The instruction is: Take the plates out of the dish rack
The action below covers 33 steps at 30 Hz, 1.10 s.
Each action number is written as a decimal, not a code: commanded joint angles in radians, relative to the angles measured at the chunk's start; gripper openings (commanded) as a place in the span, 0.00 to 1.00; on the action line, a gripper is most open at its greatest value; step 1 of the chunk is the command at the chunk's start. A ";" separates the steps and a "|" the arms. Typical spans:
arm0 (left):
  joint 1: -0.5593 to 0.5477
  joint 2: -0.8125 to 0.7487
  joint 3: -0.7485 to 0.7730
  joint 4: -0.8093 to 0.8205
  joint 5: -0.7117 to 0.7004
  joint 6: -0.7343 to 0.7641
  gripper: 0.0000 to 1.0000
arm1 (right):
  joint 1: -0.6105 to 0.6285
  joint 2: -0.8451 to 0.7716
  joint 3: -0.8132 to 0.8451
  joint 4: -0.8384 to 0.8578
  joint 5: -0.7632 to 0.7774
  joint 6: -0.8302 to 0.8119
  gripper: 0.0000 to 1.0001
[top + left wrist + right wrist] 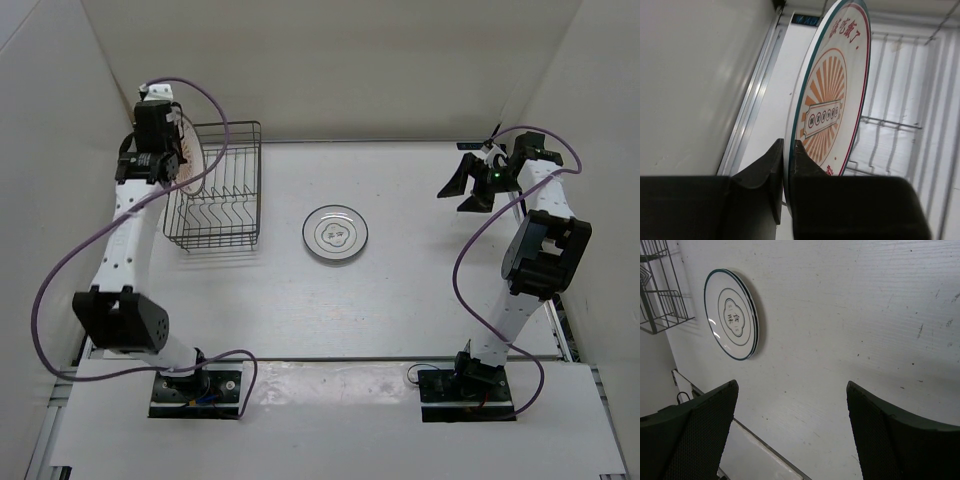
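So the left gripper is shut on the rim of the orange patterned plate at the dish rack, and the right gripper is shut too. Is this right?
Not quite: the right gripper is open, jaws wide apart and empty, as the right wrist view shows. The left gripper is indeed shut on the orange patterned plate at its rim, at the dish rack.

Red Chinese characters on orange-patterned plate (pixel 832 100); dark characters on white plate (pixel 732 315).

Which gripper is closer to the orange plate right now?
Left. The left gripper is shut on the orange plate at the left end of the rack; the right gripper hangs open across the table, beyond the white plate.
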 commanded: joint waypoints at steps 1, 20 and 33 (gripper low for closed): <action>-0.008 -0.159 0.042 0.026 0.137 -0.074 0.00 | 0.000 -0.004 0.025 0.036 -0.041 0.054 0.90; -0.007 -0.746 -0.691 -0.159 0.811 -0.497 0.00 | 0.003 0.016 -0.007 0.087 -0.062 0.077 0.90; -0.006 -0.995 -1.006 -0.311 0.642 -0.548 0.00 | 0.004 0.014 -0.029 0.139 -0.067 0.101 0.90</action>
